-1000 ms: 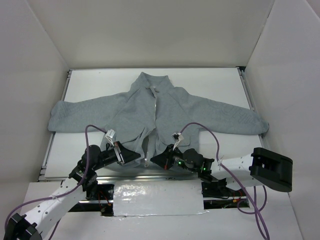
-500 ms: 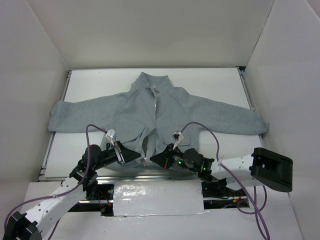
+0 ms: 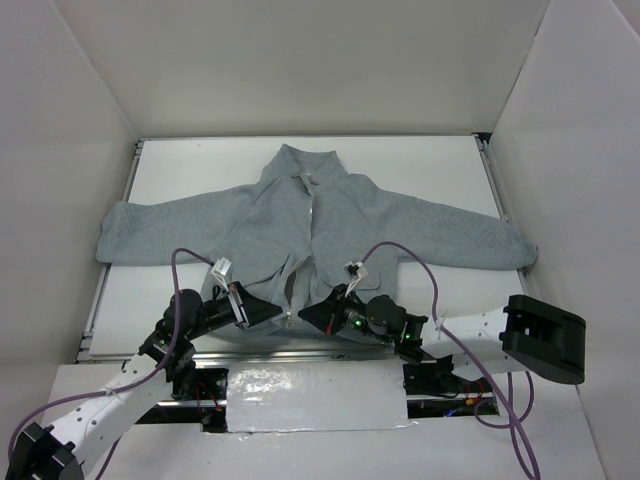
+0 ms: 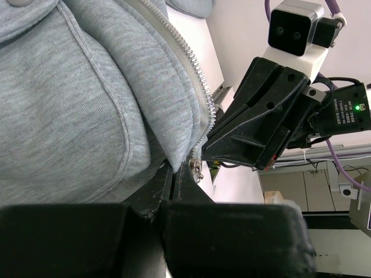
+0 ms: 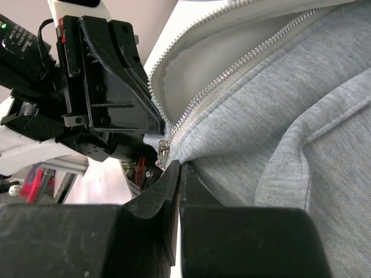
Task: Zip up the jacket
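Top camera looks down — wrist cameras close, sharing zipper (image 4: pixel 188 55).

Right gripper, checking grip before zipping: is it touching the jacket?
Touching. Right wrist view shows the right gripper shut on the jacket hem, beside the zipper pull.

You have the light-grey fleece jacket (image 3: pixel 390 220) lying flat on the bench (image 3: pixel 420 160), front up, sleeves spread wide, its zipper (image 3: pixel 303 250) open, metal pull (image 4: pixel 197 168) at the hem.
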Controlling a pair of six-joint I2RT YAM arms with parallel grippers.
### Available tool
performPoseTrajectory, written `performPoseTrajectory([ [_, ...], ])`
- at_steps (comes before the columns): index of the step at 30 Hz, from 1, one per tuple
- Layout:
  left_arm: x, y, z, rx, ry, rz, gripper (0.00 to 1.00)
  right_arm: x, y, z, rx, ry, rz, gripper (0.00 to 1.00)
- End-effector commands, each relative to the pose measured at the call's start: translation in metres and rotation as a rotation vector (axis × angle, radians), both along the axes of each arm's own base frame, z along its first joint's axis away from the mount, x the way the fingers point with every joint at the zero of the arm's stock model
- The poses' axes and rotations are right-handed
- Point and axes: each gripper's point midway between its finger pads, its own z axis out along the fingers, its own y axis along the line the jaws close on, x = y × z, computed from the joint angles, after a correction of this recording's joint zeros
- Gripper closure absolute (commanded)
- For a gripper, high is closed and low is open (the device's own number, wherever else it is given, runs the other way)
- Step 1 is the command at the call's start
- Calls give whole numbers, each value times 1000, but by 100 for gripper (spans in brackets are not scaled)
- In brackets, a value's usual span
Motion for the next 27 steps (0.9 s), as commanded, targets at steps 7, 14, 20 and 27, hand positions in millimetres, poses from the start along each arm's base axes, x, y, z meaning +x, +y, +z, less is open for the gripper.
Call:
performPoseTrajectory([
  [7, -8, -5, 11, -57, -41, -51, 100, 17, 8, 45, 100, -82, -60, 100],
  [14, -6, -1, 10, -33, -40, -24, 100, 17, 8, 45, 97, -91, -40, 100],
  [20, 7, 5, 23, 12, -71, 49, 100, 0, 11, 30, 57, -88, 58, 100],
  [27, 12, 3, 35, -1, -94, 51, 100, -5, 7, 17, 52, -52, 68, 100],
])
